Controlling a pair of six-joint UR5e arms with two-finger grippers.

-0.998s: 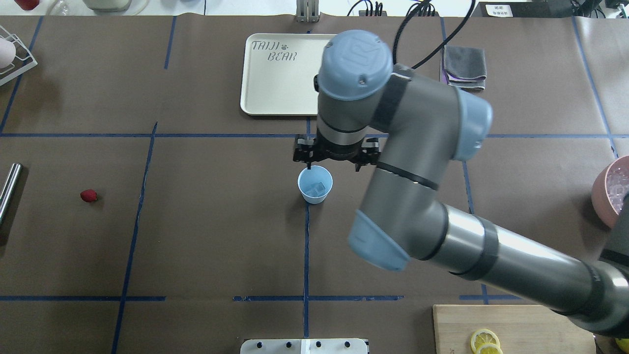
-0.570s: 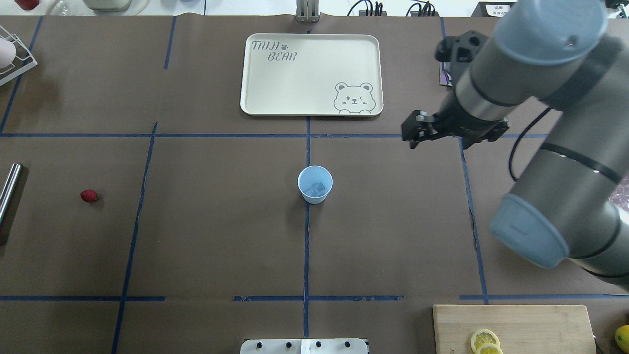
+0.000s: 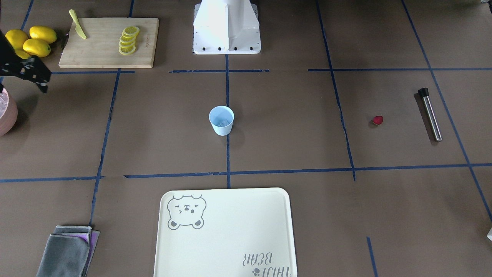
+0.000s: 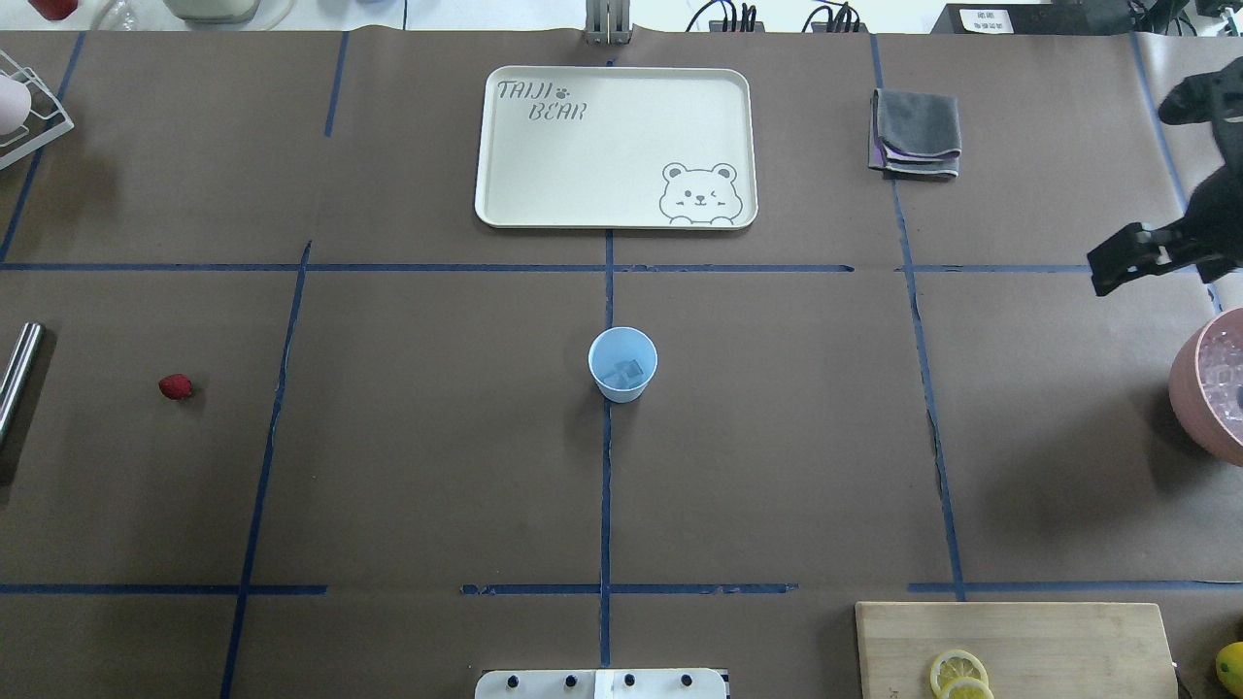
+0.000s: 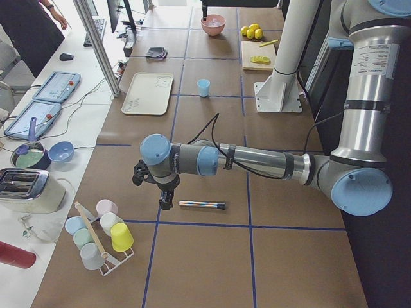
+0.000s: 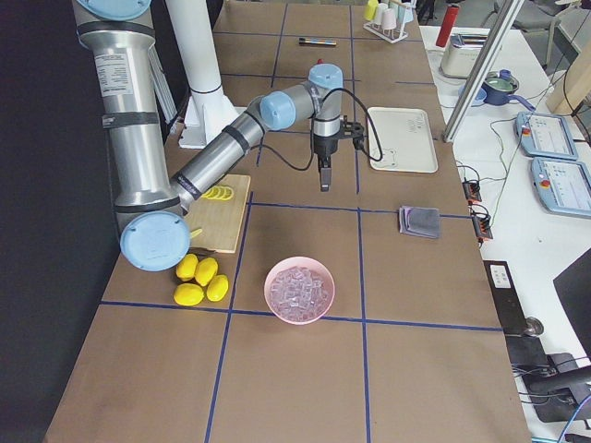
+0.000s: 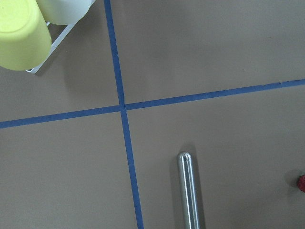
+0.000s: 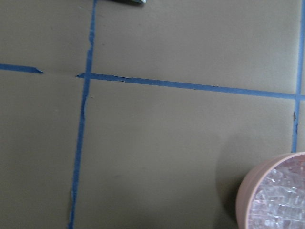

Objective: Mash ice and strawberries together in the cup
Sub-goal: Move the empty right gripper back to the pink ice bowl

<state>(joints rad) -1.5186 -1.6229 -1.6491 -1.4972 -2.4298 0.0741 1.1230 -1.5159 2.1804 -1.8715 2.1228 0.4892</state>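
The light-blue cup (image 4: pixel 622 364) stands upright at the table's middle with ice cubes (image 4: pixel 628 370) inside; it also shows in the front view (image 3: pixel 221 120). The dark-red strawberry (image 4: pixel 176 386) lies alone far to the left, also seen in the front view (image 3: pixel 378 120). My right gripper (image 4: pixel 1165 254) hovers at the right edge beside the pink bowl, and its jaws look open and empty. My left gripper (image 5: pixel 164 200) hangs over the near end of a metal rod (image 5: pixel 202 205); it is open.
A pink bowl of ice (image 4: pixel 1214 383) sits at the right edge. A cream tray (image 4: pixel 612 146) and a grey cloth (image 4: pixel 916 131) lie at the back. A cutting board with lemon slices (image 4: pixel 1010 646) lies front right. A cup rack (image 5: pixel 99 234) stands beyond the rod.
My right arm has swung away from above the cup to the right edge of the table near the pink bowl. The cup, ice and strawberry have not moved.
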